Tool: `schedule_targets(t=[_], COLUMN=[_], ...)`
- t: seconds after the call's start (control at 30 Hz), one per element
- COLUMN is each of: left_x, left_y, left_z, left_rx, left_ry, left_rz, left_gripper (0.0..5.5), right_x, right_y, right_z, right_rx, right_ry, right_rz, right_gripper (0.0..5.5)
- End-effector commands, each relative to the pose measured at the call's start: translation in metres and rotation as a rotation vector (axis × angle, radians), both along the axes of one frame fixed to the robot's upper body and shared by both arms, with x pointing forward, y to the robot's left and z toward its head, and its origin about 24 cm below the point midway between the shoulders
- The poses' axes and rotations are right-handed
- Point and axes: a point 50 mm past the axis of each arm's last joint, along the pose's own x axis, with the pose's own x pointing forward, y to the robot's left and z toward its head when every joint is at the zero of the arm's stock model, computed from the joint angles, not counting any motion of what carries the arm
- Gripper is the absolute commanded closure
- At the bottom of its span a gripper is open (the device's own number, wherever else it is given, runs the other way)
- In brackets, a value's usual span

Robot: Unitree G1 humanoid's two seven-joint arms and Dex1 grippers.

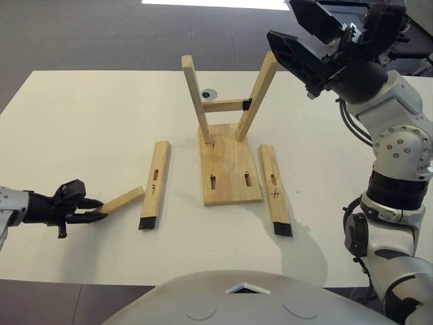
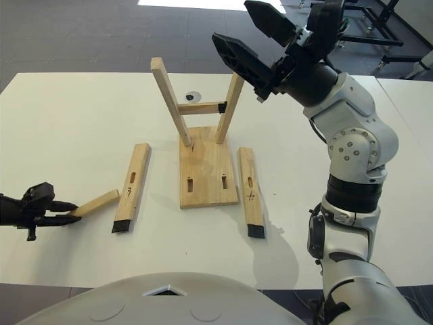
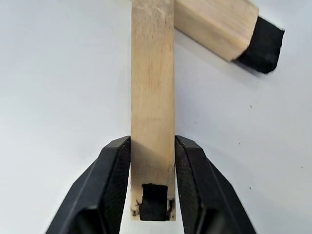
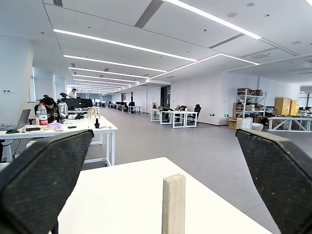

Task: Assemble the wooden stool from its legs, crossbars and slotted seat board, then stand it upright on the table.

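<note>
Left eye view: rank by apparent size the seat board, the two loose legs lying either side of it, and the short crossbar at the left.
1. Seat board, largest.
2. Loose leg left of it and loose leg right of it: these look alike, so not ranked.
3. Crossbar held by the left gripper, smallest.

On your table (image 1: pixel 81 128), seat board (image 1: pixel 229 188) sits centre; left leg (image 1: pixel 155 183) and right leg (image 1: pixel 276 200) flank it; crossbar (image 1: pixel 123 200) farthest left.

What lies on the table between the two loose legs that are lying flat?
The slotted seat board lies between the left loose leg and the right loose leg. Both eye views show it.
</note>
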Motion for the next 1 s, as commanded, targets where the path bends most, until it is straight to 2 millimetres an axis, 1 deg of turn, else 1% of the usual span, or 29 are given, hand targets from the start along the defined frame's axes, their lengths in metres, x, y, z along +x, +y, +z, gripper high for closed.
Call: schedule_targets(t=[0.03,0.1,0.13,0.17,0.2,0.27,0.3,0.33,0.37,0.4,0.47,0.57,0.6,0.67,0.8,1.0], left_x=[0.028,0.042,0.047,0.051,0.054,0.057,0.057,0.060,0.063,0.071,0.081,0.088,0.090,0.091,0.094,0.093], left_y=[-0.002,-0.009,-0.015,-0.021,-0.031,-0.060,-0.075,-0.091,-0.103,-0.113,-0.131,-0.152,-0.157,-0.164,-0.174,-0.176], left_z=[0.051,0.086,0.098,0.106,0.109,0.115,0.119,0.118,0.116,0.113,0.108,0.101,0.099,0.097,0.094,0.093], left_rx=[-0.222,-0.412,-0.483,-0.534,-0.570,-0.697,-0.786,-0.815,-0.795,-0.744,-0.627,-0.546,-0.519,-0.549,-0.593,-0.605], left_ry=[-0.301,-0.467,-0.525,-0.565,-0.597,-0.627,-0.627,-0.636,-0.661,-0.723,-0.849,-0.999,-1.038,-1.093,-1.128,-1.126], left_rz=[0.082,0.085,0.079,0.071,0.051,-0.009,-0.045,-0.064,-0.073,-0.049,-0.026,0.004,0.013,0.045,0.061,0.070], left_gripper=[4.22,4.22,4.22,4.22,4.22,4.22,4.22,4.22,4.22,4.22,4.22,4.22,4.22,4.22,4.22,4.22], right_x=[0.001,0.000,0.000,0.001,0.001,-0.002,-0.004,-0.006,-0.007,-0.005,-0.004,-0.011,-0.014,-0.015,-0.006,0.000], right_y=[-0.001,-0.001,-0.001,-0.001,-0.001,-0.002,-0.001,0.004,0.009,0.014,0.027,0.055,0.065,0.079,0.085,0.086], right_z=[0.007,0.008,0.009,0.010,0.012,0.016,0.018,0.018,0.017,0.016,0.011,0.002,0.000,-0.007,-0.015,-0.018], right_rx=[0.005,0.019,0.027,0.035,0.052,0.111,0.145,0.167,0.177,0.214,0.278,0.308,0.311,0.290,0.316,0.346], right_ry=[-0.034,-0.043,-0.047,-0.052,-0.057,-0.064,-0.062,-0.050,-0.032,0.014,0.098,0.170,0.190,0.209,0.244,0.260], right_rz=[-0.007,-0.004,-0.005,-0.005,-0.001,0.044,0.093,0.139,0.166,0.173,0.175,0.194,0.197,0.170,0.110,0.102], right_gripper=[0.10,0.10,0.10,0.10,0.10,0.10,0.10,0.10,0.10,0.10,0.10,0.10,0.10,0.10,0.10,0.10])
